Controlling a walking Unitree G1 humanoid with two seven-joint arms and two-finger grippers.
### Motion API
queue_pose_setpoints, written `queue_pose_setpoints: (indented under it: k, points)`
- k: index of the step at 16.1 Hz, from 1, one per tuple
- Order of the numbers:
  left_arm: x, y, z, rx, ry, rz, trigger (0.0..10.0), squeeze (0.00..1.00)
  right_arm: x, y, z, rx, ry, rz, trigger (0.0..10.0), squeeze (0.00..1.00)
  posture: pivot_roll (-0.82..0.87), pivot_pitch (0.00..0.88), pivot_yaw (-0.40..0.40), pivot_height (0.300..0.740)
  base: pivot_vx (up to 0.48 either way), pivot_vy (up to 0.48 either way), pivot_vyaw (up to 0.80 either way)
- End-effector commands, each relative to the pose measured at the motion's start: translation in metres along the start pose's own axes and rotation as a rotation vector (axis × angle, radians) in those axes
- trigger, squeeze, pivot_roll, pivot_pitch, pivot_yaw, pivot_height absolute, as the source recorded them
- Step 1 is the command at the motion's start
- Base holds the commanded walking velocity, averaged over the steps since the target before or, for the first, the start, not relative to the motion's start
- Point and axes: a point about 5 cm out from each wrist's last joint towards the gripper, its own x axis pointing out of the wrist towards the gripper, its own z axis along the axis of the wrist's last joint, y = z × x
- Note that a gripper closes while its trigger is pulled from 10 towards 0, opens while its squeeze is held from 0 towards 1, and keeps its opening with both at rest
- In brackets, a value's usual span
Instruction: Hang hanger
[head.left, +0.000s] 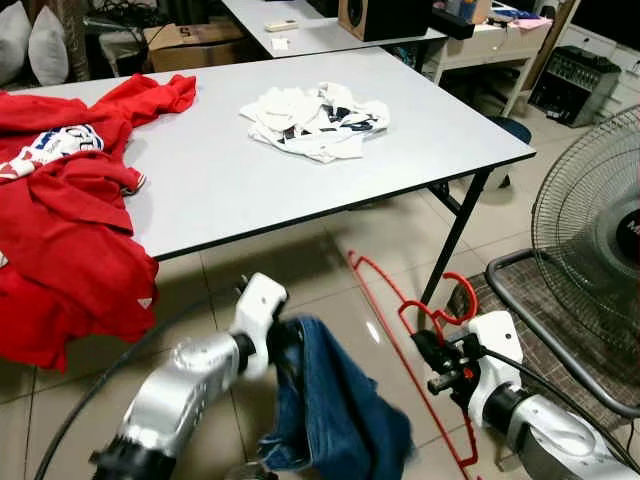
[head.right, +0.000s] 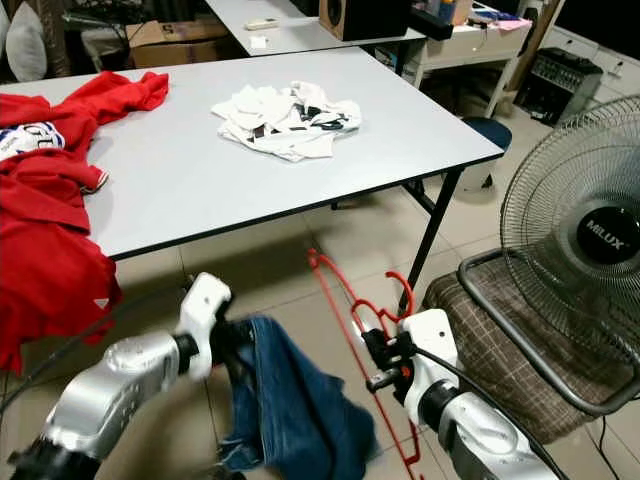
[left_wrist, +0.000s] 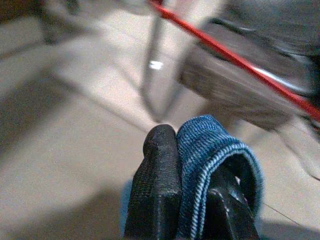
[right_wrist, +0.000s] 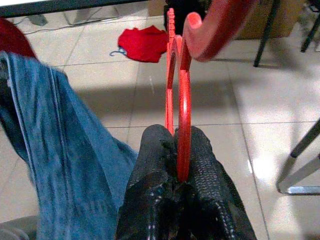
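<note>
Red hanger bottom cut off

Bright indoor light; floor glare; left wrist view blurred; head views sharp.

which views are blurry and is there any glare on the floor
Left wrist view: background smeared, red hanger and floor soft, though the left pincer clamping blue denim is sharp. Right wrist view: crisp on the right pincer, with glare on the tile. Left eye view: mostly sharp, small glare spot beside the hanger.
</note>
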Motion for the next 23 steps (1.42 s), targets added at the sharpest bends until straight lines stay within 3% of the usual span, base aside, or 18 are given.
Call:
queue_pose_setpoints:
  k: [1,6,7,8,10,11,12,13,16,20,23]
  points:
    - [0.003,0.022,0.013,0.036,-0.032,0.153,0.0,0.00,0.003,-0.007,0.002,-0.034,-0.006,-0.008,10.0,0.00,-0.04,0.000,0.019,0.740,0.000,0.000,0.00]
    - [0.016,0.033,0.027,0.075,0.000,0.224,0.0,0.00,-0.003,-0.002,0.002,-0.109,0.059,0.182,10.0,0.00,-0.06,0.000,0.039,0.740,0.000,0.000,0.00]
    - [0.026,0.038,0.029,0.109,0.024,0.238,0.0,0.00,-0.008,-0.004,0.001,-0.162,0.089,0.283,10.0,0.00,-0.06,0.000,0.044,0.740,0.000,0.000,0.00]
    - [0.033,0.039,0.033,0.123,0.007,0.220,0.0,0.00,-0.011,-0.005,0.001,-0.199,0.105,0.355,10.0,0.00,-0.06,0.000,0.044,0.740,0.000,0.000,0.00]
    - [0.036,0.035,0.037,0.091,-0.037,0.169,0.0,0.00,-0.010,-0.009,0.004,-0.228,0.106,0.370,10.0,0.00,-0.06,0.000,0.040,0.740,0.000,0.000,0.00]
    - [0.037,0.029,0.043,0.018,-0.101,0.098,2.3,0.00,-0.007,-0.012,0.006,-0.227,0.093,0.345,10.0,0.00,-0.05,0.000,0.037,0.740,0.000,0.000,0.00]
    - [0.037,0.027,0.045,-0.007,-0.123,0.066,2.3,0.00,-0.005,-0.013,0.007,-0.225,0.087,0.332,10.0,0.00,-0.05,0.000,0.037,0.740,0.000,0.000,0.00]
    - [0.035,0.024,0.045,-0.012,-0.159,0.029,10.0,0.00,0.000,-0.014,0.010,-0.217,0.051,0.285,10.0,0.00,-0.05,0.000,0.034,0.740,0.000,0.000,0.00]
    - [0.026,0.025,0.040,0.016,-0.207,0.025,10.0,0.00,0.011,-0.020,0.015,-0.198,-0.038,0.146,10.0,0.00,-0.05,0.000,0.029,0.740,0.000,0.000,0.00]
    - [0.014,0.024,0.036,0.036,-0.243,0.028,10.0,0.00,0.016,-0.011,0.012,-0.222,-0.049,0.189,10.0,0.00,-0.03,0.000,0.019,0.740,0.000,-0.480,0.20]
    - [0.006,0.022,0.030,-0.005,-0.260,0.034,10.0,0.00,0.016,-0.011,0.009,-0.198,-0.060,0.198,10.0,0.00,-0.02,0.000,0.018,0.740,0.000,0.320,0.53]
